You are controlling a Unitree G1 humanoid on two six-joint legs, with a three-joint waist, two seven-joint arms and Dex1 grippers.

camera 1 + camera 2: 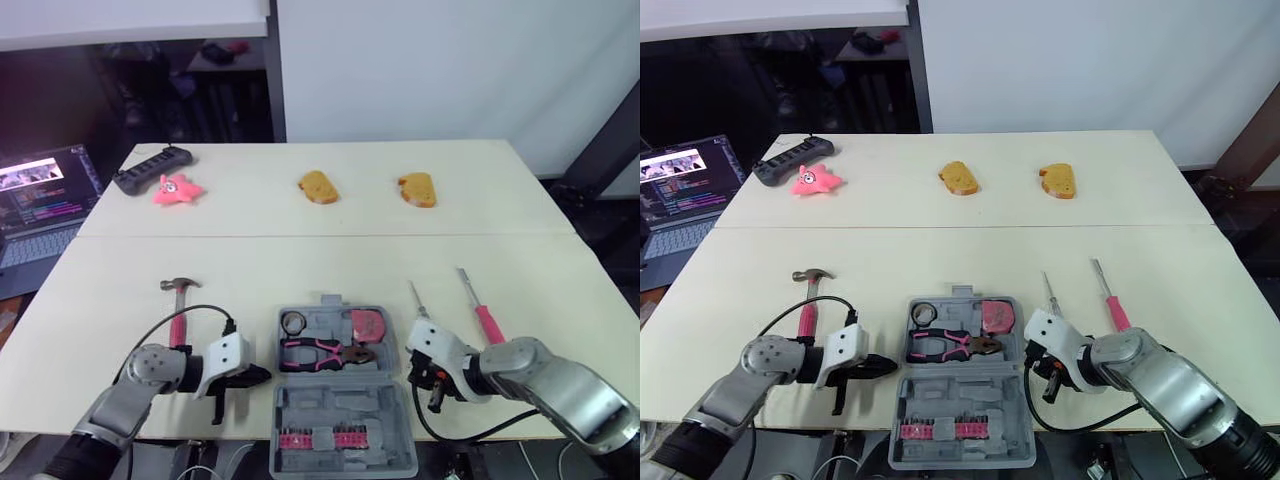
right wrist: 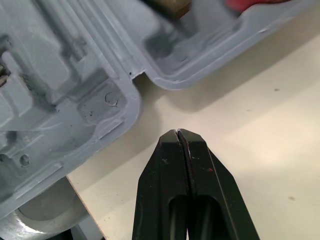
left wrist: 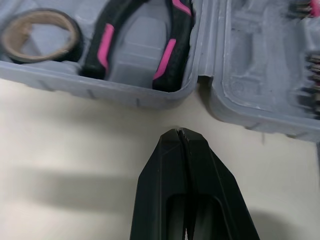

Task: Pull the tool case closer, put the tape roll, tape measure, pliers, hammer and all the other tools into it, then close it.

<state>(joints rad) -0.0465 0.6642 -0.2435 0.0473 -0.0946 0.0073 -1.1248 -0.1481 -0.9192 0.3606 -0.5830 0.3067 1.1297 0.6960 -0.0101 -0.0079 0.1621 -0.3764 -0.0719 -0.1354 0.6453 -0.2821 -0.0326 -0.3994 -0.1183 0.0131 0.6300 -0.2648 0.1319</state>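
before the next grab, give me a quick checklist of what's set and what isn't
1. Case open, at the near edge: ok.
2. Tape roll, pliers and tape measure in the case: ok.
3. Hammer in the case: not ok, it lies on the table left of the case.
4. Screwdrivers in the case: not ok, two lie on the table right of it.
5. Left gripper free: ok, shut and empty beside the case.
6. Right gripper free: ok, shut and empty beside the case.
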